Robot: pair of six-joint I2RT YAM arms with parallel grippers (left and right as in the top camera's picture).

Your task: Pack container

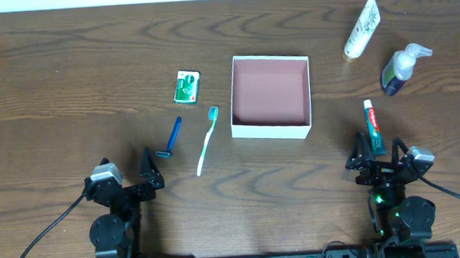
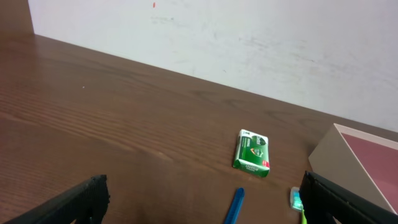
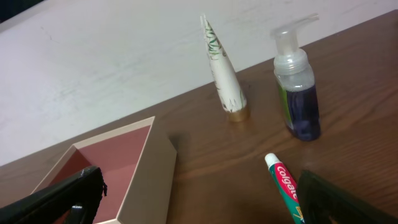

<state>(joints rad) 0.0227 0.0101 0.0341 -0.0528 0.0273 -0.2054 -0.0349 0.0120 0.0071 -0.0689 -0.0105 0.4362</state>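
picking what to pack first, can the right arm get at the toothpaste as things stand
Probably yes. The toothpaste lies flat just ahead of the right gripper, whose jaws stand open, and nothing lies between them; the container sits clear to one side.

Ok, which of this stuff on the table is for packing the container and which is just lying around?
For the job, likely: container, toothbrush, razor, green packet, toothpaste, pump bottle, white tube.
Just lying about: black cables by the arm bases.

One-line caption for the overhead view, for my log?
Empty container centred; green packet, razor, toothbrush left; tube, pump bottle, toothpaste right; left gripper and right gripper open.
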